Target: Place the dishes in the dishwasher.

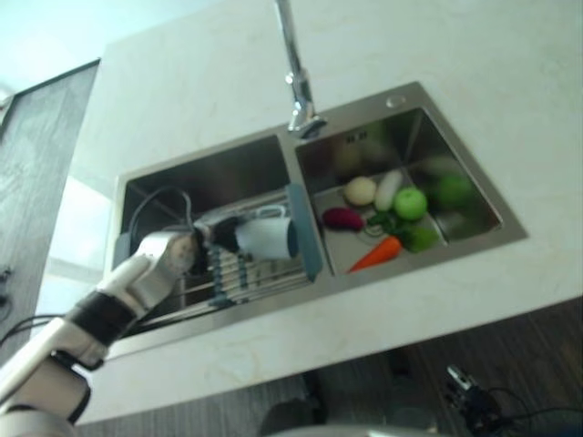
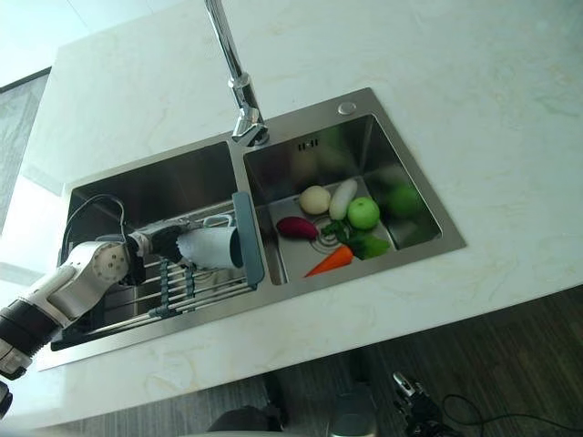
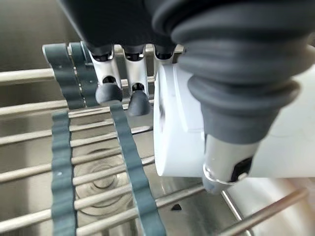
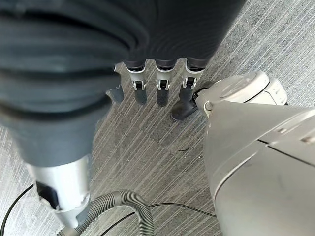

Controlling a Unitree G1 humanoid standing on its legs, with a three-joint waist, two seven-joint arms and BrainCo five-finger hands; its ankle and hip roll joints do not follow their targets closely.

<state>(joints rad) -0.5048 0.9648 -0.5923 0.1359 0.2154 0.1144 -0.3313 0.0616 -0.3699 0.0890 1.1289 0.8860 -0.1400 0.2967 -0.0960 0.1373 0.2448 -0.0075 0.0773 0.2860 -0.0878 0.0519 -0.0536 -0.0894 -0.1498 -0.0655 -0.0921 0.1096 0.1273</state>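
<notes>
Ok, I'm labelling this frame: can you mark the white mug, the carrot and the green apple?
white mug [image 2: 208, 248], right eye view, its side wall.
carrot [image 2: 331, 260], right eye view, middle of its orange body.
green apple [image 2: 363, 213], right eye view, its top.

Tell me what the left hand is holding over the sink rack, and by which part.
The left hand holds the white mug, lying sideways over the rack, by its base end; exact finger contact is hidden.

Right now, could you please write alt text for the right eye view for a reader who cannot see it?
The robot's left hand grips a white mug lying on its side on a drying rack across the left basin of a steel double sink. The right basin holds a carrot, a green apple and other vegetables, under a tall faucet in a pale countertop.
</notes>
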